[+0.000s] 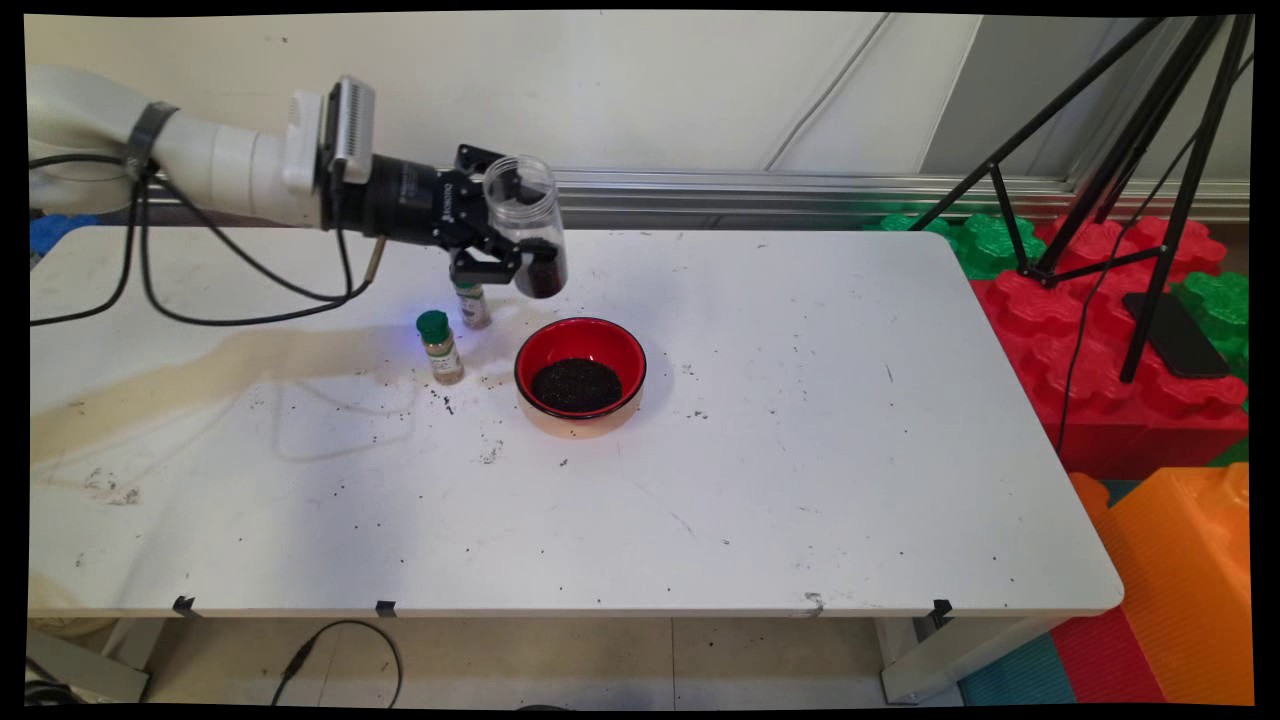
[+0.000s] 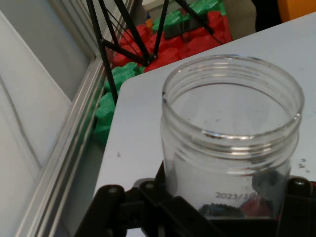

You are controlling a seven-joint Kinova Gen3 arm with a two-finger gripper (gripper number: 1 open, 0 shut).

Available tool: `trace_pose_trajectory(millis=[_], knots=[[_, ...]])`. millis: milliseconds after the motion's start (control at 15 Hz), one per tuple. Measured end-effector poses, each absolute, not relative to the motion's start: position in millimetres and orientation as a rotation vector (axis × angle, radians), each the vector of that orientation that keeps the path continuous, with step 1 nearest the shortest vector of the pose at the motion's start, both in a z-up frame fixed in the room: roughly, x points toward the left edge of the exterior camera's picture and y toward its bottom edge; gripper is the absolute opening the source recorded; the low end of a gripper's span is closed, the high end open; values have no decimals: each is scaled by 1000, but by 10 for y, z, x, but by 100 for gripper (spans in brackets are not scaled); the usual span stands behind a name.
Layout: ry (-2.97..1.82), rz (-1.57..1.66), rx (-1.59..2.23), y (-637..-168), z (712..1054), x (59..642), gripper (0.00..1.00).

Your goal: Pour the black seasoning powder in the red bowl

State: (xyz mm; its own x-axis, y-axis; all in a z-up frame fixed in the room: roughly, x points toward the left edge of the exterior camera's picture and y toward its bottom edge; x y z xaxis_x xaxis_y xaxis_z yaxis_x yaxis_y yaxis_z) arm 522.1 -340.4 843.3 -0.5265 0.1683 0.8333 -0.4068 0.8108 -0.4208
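A bowl point(image 1: 580, 375) stands on the bench point(image 1: 800, 480), grains point(image 1: 576, 385) in it. Left of the bowl stand two shakers, one point(image 1: 439, 347) nearer, one point(image 1: 472, 303) behind. Above the bowl's far rim the hand point(image 1: 495, 237) holds a jar point(image 1: 527, 225). A tripod point(image 1: 1130, 180) stands right of the bench.

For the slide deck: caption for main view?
Gripper holds a clear jar above a red bowl of dark grains, two spice bottles beside.
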Motion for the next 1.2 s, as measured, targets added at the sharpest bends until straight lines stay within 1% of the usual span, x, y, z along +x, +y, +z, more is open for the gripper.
trace_pose_trajectory(millis=[667, 1200], knots=[[-2067, 839, 24, -3850, 8298, 5091, 0], [-2120, 938, -157, -4017, 8160, 5028, 0]])
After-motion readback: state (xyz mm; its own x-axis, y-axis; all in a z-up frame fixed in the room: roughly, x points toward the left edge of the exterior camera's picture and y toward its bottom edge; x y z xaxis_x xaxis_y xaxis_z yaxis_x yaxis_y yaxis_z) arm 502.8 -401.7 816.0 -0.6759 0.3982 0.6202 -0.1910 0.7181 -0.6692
